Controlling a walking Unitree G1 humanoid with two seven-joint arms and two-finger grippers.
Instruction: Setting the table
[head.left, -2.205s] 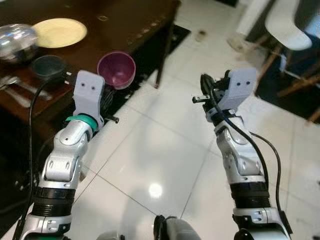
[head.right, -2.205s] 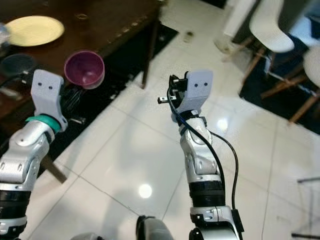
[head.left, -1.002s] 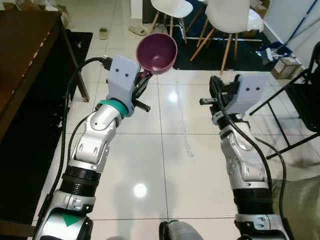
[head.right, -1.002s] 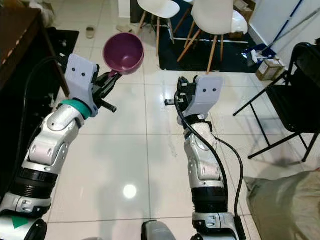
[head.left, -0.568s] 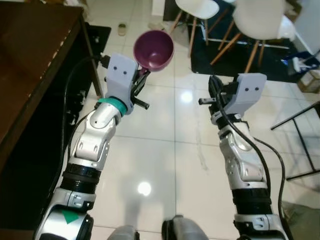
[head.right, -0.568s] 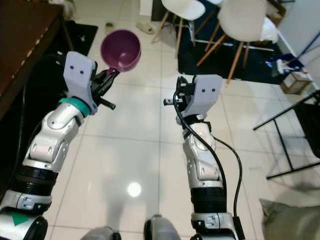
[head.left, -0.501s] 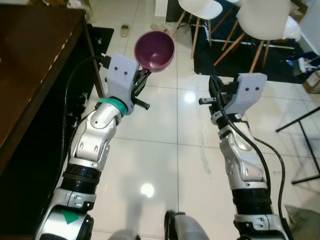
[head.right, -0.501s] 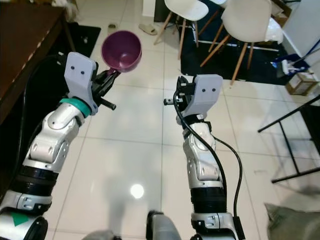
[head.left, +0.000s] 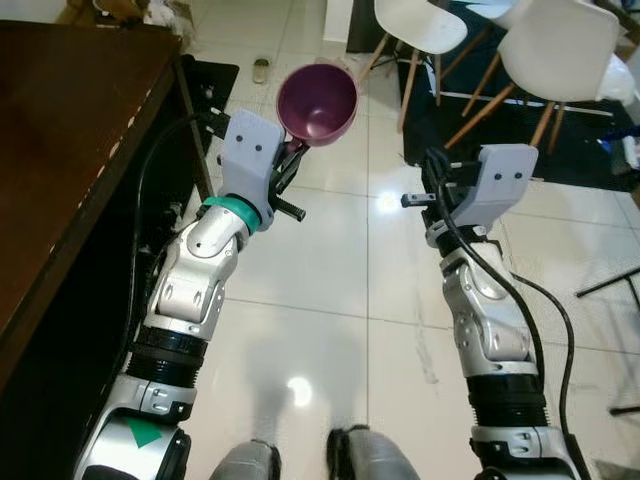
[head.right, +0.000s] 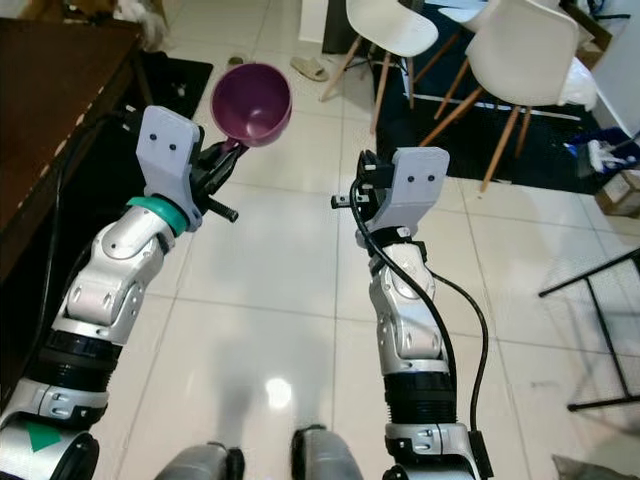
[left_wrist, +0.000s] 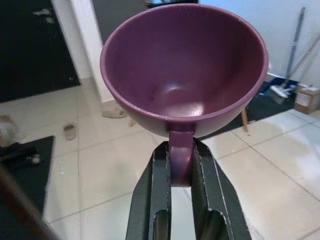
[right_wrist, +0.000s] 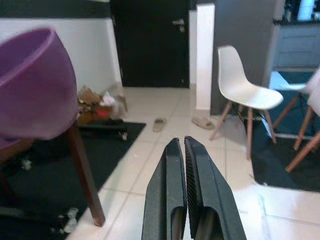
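So the purple bowl (head.left: 317, 103) is up in the air in front of me, carried mouth-up and empty, with its short stub handle pinched between the 2 black fingers (left_wrist: 161, 192) of my left gripper (left_wrist: 181, 175). I hold it by that stub, I judge, because it gives the fingers a flat, narrow thing to clamp, while the round wall would slip. Keeping the rim roughly level also makes it easy to set down without tipping.

My right gripper (right_wrist: 180, 165) is raised beside it at about the same height, its 2 fingers pressed together on nothing. It seems parked there simply to stay clear of the load while I walk.

Beyond the bowl lies white tiled floor (head.left: 330, 280), glossy enough to throw back a ceiling light. The dark wooden table (head.left: 60, 150) runs along my left side, its edge close to my left elbow, and the stretch of it I can see is bare. Ahead stand 2 white chairs (head.right: 390, 25) on wooden legs over a dark rug (head.right: 520, 140). A slipper (head.right: 310, 68) lies on the tiles nearer the table.

The bowl belongs on that table, so the setting-down is not yet done; I need to face the tabletop first.
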